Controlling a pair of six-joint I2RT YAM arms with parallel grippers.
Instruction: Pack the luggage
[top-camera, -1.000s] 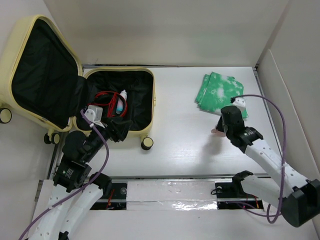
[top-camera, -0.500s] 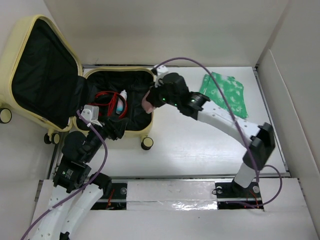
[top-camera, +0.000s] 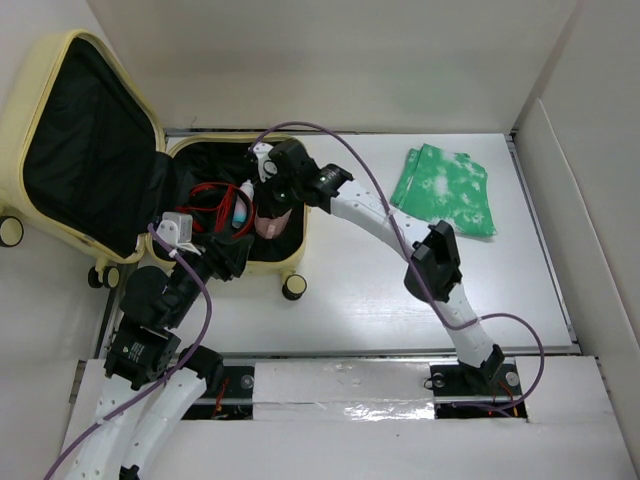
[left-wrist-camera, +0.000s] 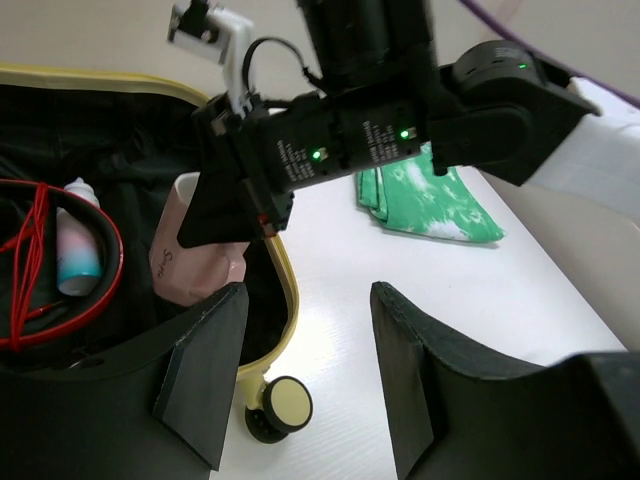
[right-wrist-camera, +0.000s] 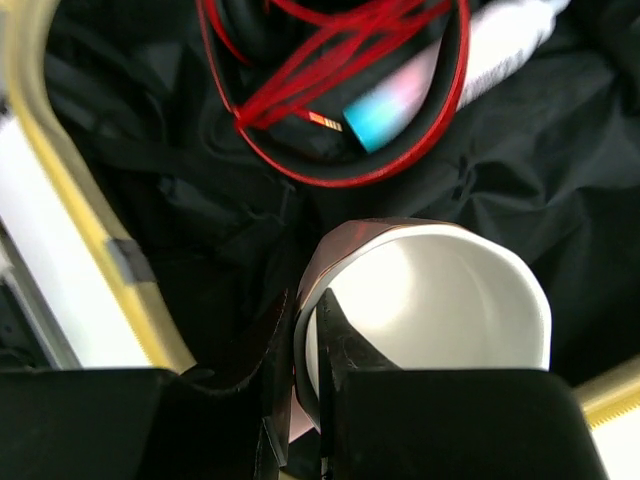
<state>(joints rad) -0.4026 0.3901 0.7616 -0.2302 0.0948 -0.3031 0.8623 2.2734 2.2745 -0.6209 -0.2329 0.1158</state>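
Observation:
The pale-yellow luggage (top-camera: 40, 190) lies open at the left, its lid leaning back and its black-lined tub (top-camera: 212, 170) on the table. In the tub lie a red cable (top-camera: 213, 200) and a small white-and-blue bottle (top-camera: 243, 203). My right gripper (top-camera: 270, 205) is shut on the rim of a pink cup (top-camera: 266, 224) with a white inside (right-wrist-camera: 440, 300), holding it over the tub's right side; the cup also shows in the left wrist view (left-wrist-camera: 190, 250). My left gripper (top-camera: 232, 262) is open and empty, near the tub's front rim by a caster wheel (left-wrist-camera: 278, 405).
A folded green-and-white cloth (top-camera: 445, 190) lies on the white table at the back right, also in the left wrist view (left-wrist-camera: 425, 200). White walls enclose the back and right. The right arm stretches across the table's middle. A purple cable loops over the arm.
My right arm has swung from the table's right side over to the luggage, carrying the pink cup into the tub. The left arm has barely moved.

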